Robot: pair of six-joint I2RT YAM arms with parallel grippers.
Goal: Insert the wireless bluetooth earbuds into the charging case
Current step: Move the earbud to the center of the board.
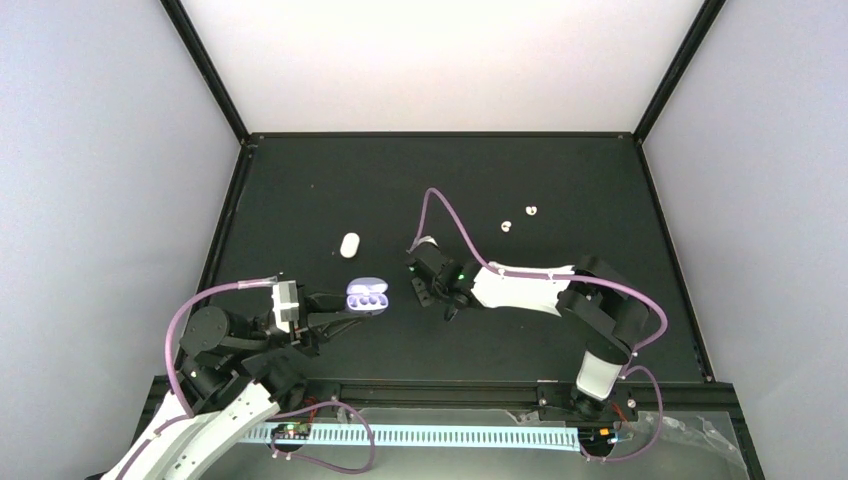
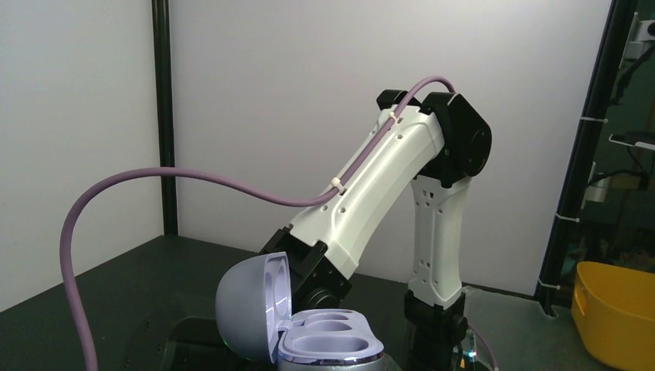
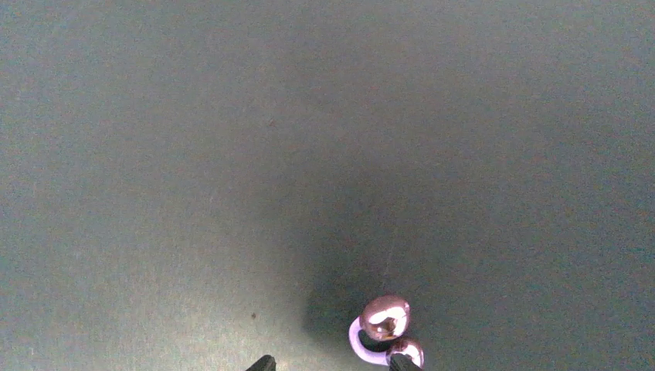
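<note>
Left gripper [image 1: 345, 312] clenched on the open purple case [image 1: 366, 296], near left; both wells empty. White case [image 1: 349, 245] shut, just beyond it. Right gripper [image 3: 332, 365] released, empty; one purple bud [image 3: 385, 317] on the table [image 1: 300, 200] at its tip. White buds [image 1: 506, 226] lie far right. Nothing inserted yet.

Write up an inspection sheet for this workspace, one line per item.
Surface: black table, no spills seen.
Job's things: purple charging case open, both wells empty; white case shut; two white earbuds lying apart toward the back right; one purple earbud loose on the table.
Clutter: nothing seen.
Grippers: left pincer shut on the purple charging case; right pincer open, fingertips beside the purple earbud.
Cables: a purple cable loops off each arm; no snag seen.
Surroundings: pale walls, black frame posts, yellow bin beyond the table.
</note>
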